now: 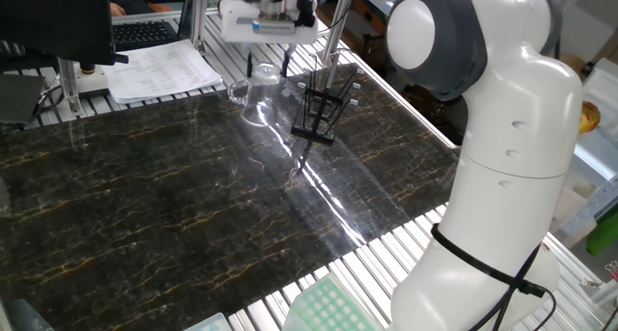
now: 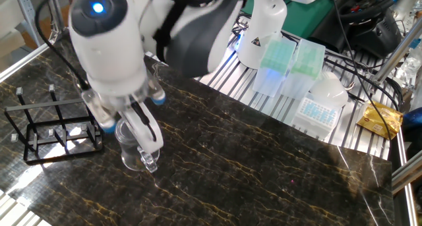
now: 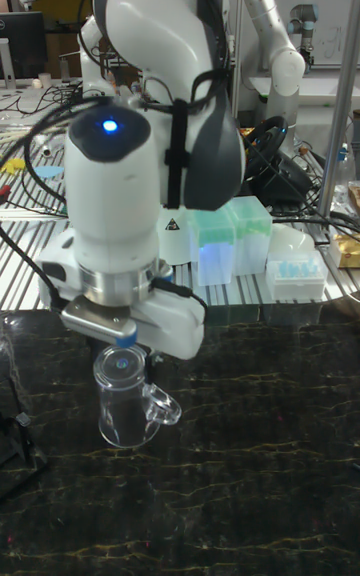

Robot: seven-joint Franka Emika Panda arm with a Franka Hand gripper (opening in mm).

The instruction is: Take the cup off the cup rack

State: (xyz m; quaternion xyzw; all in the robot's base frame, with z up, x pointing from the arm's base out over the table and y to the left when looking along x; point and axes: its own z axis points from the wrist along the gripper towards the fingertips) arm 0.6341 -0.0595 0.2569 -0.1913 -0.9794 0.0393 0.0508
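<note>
Clear glass is what you have in hand: the small see-through mug with the side handle hangs from the two-finger gripper, whose fingers are closed around its base end, one dark pad showing against the glass in the other fixed view. You can see the cup upside down below the fingers, its handle jutting out to one side, its rim over the dark veined marble tabletop; whether it touches the top you cannot tell from these views. The slim black wire rack with its thin upright rods stands apart from the fingers, off to their side, with no cup on its pegs. So, by my reading, the main step is done: the cup is off the rack. What remains for you is to set it down on the marble beside the fingers, then open them and lift clear.
</note>
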